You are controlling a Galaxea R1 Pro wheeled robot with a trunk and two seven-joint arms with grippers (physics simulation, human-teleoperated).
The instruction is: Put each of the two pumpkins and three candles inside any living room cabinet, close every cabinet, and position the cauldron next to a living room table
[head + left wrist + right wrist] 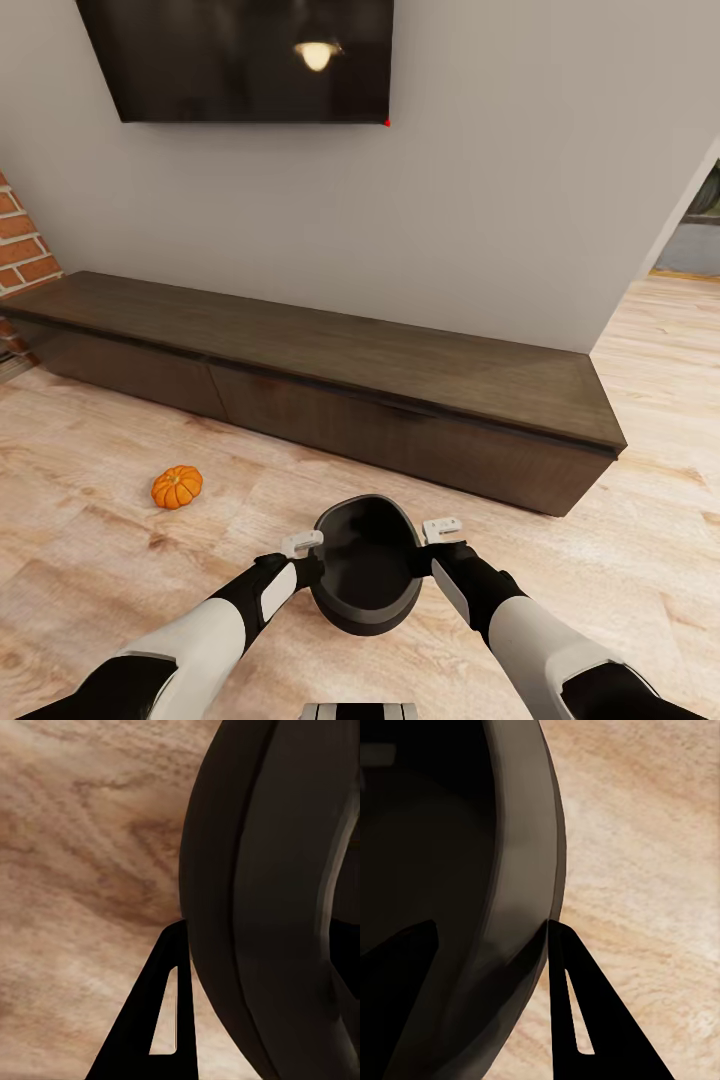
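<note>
Cauldron [365,580] is held between both arms, low centre of the head view, at 6 o'clock from the cabinet's middle. Dark grey bowl, open mouth facing up toward the camera, inside empty.

Left gripper [308,568] is on the cauldron's rim at its 9 o'clock side. Left wrist view: one black finger [154,1020] lies outside against the cauldron wall [255,907]; the other finger shows at the right edge, inside the bowl, so looks clamped on the rim.

Right gripper [428,556] is on the rim at 3 o'clock. Right wrist view: one finger [585,1020] outside the wall [521,870], the other finger [394,1005] inside the bowl, wall pinched between them.

Pumpkin [177,487] sits on the wood floor [90,560] at about 10 o'clock from the cauldron, well apart from it, near the cabinet front but not touching.

Cabinet [330,380] runs along the wall, long low dark-brown unit, drawer fronts all flush and closed, top bare. TV [240,60] hangs on the wall above it. Brick edge [20,235] at far left.
</note>
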